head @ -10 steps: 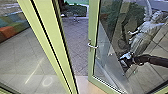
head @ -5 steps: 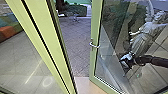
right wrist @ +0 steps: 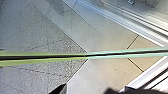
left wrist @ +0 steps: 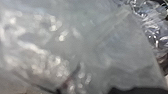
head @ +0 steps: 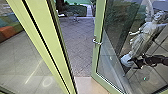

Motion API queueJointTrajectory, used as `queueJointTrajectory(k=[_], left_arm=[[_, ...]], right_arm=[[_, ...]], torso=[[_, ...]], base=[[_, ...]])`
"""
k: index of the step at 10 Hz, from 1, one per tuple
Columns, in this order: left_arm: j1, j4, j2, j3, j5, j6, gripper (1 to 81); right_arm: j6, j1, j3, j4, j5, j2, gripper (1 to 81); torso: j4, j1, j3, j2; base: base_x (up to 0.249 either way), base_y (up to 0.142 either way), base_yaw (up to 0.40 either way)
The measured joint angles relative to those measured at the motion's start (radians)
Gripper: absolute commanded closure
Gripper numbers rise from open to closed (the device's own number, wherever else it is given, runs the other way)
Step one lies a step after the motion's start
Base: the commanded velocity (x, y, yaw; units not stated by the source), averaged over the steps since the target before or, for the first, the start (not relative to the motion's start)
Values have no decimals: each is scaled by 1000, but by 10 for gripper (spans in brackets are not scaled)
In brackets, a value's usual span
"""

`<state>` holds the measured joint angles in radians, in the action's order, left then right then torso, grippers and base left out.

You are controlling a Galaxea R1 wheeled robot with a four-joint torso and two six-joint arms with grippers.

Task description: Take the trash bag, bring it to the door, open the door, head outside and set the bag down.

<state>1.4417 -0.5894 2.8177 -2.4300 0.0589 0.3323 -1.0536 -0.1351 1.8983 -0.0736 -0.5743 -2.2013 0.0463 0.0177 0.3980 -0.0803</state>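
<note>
The glass door, framed in pale green, stands ajar with a gap on its left side. Its handle is on the upright edge beside that gap. My right gripper is at the pane, low on the right; whether it touches the glass I cannot tell. In the right wrist view, the green door edge crosses close by. A translucent, shiny, crumpled trash bag is right against the left wrist camera. I cannot tell how the left gripper holds it.
A thick yellow-green post borders the gap on the left. Paved ground lies beyond the doorway, with bushes farther off. A pale statue shows in the pane; colored seating stands far left.
The door has swung farther from the post, its handle edge shifting right, and the gap is wider. My right gripper has moved slightly right with it.
</note>
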Motion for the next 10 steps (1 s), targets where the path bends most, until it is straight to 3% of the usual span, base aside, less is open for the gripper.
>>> queueJointTrajectory(k=[4,7,9,10], left_arm=[[-1,0,0,0,1,3,811],[-1,0,0,1,2,3,811],[0,0,-1,1,2,3,811],[0,0,-3,2,3,3,811]], right_arm=[[-29,8,18,0,17,44,10],[-36,53,117,7,35,-40,10],[-6,58,158,10,39,-71,10],[64,58,176,26,39,-68,10]], torso=[[0,0,0,0],[0,0,0,0],[0,1,0,0],[0,1,0,0]], base=[[0,0,0],[0,0,0],[0,0,0],[0,0,0]])
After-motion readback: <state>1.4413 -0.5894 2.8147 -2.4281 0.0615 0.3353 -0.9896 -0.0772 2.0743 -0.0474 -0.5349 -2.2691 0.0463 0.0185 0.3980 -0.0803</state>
